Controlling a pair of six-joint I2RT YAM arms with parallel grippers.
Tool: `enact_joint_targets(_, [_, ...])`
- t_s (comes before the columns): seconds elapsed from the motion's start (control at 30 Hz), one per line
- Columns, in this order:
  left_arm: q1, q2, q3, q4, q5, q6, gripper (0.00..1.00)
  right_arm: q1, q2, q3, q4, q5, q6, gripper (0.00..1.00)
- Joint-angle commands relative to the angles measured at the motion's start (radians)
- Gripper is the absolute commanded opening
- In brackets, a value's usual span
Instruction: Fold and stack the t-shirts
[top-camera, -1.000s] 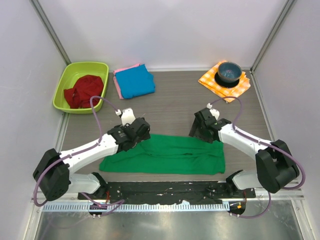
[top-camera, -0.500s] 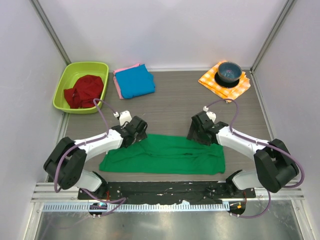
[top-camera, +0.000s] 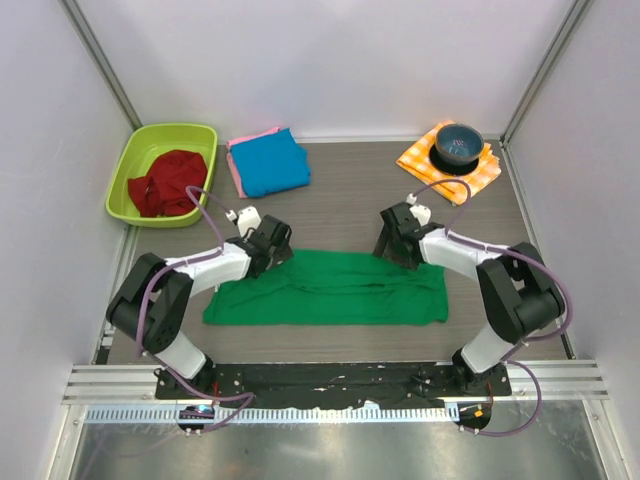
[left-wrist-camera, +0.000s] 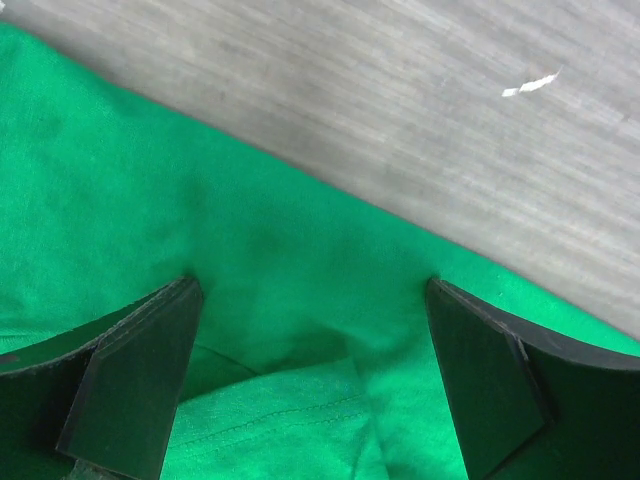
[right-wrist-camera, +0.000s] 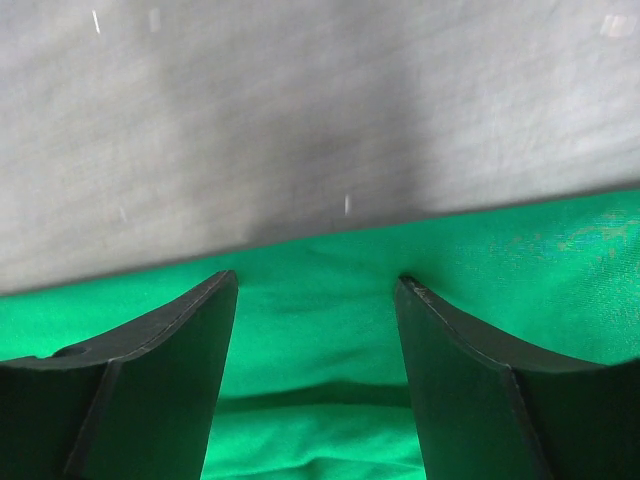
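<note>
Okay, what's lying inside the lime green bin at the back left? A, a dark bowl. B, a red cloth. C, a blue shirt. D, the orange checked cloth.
B: a crumpled red cloth lies in the lime green bin, while the blue shirt lies outside it to its right and the bowl sits on the checked cloth.

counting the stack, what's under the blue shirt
A pink shirt: only its edge shows along the left and far sides of the blue shirt. The rest is covered, so anything beneath cannot be seen.
</note>
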Motion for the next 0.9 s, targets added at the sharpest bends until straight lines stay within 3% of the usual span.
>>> enact_joint_targets(0.0, [0.05, 0.089, 0.053, 0.075, 0.086, 0.013, 1.0, -0.104, 0.144, 0.057, 0.058, 0.032, -0.056, 0.7])
enact_joint_targets(0.27, [0.072, 0.169, 0.231, 0.054, 0.115, 0.065, 1.0, -0.139, 0.287, 0.292, 0.002, 0.098, -0.123, 0.7])
enact_joint_targets(0.37, [0.072, 0.123, 0.288, 0.02, 0.121, 0.101, 1.0, -0.119, 0.23, 0.298, 0.015, 0.124, -0.134, 0.7])
enact_joint_targets(0.53, [0.07, -0.072, 0.32, -0.101, 0.148, 0.095, 1.0, 0.039, 0.101, 0.341, 0.014, 0.196, -0.229, 0.7])
enact_joint_targets(0.6, [0.07, -0.138, 0.302, -0.16, 0.128, 0.078, 1.0, 0.091, 0.095, 0.376, -0.003, 0.129, -0.278, 0.7])
enact_joint_targets(0.73, [0.07, -0.251, 0.271, -0.3, 0.069, 0.068, 1.0, 0.169, 0.152, 0.447, -0.006, -0.161, -0.347, 0.7])
enact_joint_targets(0.87, [0.073, -0.388, 0.155, -0.375, -0.03, -0.023, 1.0, 0.244, 0.263, 0.543, 0.011, -0.256, -0.4, 0.72])
